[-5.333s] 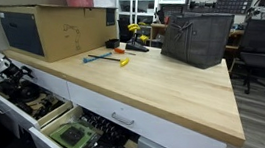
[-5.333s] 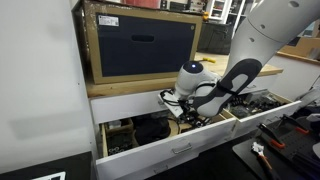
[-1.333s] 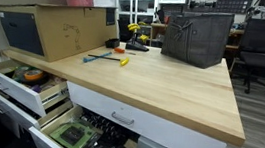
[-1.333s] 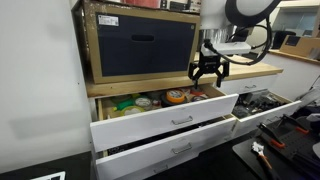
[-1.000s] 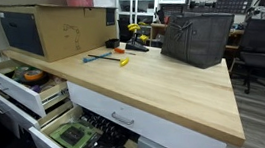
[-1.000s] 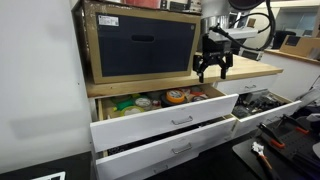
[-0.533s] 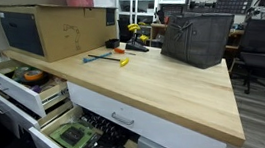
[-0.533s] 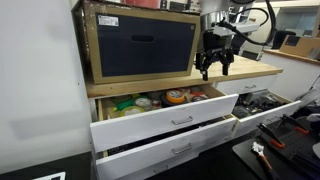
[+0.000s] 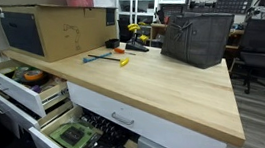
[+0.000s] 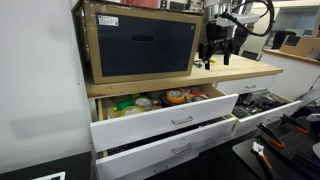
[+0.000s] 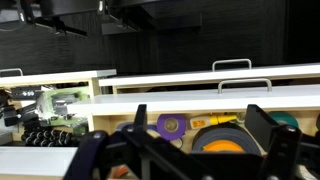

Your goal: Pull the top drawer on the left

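**Workbench drawer job looks pretty much done**

Wooden bench top (image 9: 162, 82), cardboard box (image 9: 62, 26) on it, and the top drawer (image 10: 170, 121) sits well out, below the gripper (image 10: 214, 57) and off to one side of it. Gripper hangs over the drawer, fingers (image 11: 265, 130) spread, nothing in them. I'd say the pull is done, so next is just backing clear without clipping the box. Wrist view is dark up top and crops the drawer; contents are a jumble besides one orange thing (image 9: 33, 75).
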`<action>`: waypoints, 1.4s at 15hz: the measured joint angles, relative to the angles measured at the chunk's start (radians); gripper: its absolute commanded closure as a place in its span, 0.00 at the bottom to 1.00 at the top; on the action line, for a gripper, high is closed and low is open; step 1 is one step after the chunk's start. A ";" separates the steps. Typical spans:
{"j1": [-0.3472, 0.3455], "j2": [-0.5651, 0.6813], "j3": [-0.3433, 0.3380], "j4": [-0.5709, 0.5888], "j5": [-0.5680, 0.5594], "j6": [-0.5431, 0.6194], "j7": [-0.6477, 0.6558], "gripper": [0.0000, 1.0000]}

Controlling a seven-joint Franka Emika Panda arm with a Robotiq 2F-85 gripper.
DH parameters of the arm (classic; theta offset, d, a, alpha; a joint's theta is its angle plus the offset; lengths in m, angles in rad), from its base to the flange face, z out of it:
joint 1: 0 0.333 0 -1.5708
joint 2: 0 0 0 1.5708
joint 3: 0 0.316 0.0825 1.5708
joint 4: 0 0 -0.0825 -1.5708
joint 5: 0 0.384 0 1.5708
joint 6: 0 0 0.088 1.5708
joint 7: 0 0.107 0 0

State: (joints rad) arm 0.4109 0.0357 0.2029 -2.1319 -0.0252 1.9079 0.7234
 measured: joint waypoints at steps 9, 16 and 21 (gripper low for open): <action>-0.082 -0.128 0.013 -0.006 -0.016 -0.093 -0.212 0.00; -0.149 -0.204 0.013 -0.006 -0.016 -0.153 -0.323 0.00; -0.195 -0.227 0.004 -0.005 -0.014 -0.174 -0.331 0.00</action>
State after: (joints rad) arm 0.2155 -0.1913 0.2066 -2.1368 -0.0392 1.7336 0.3924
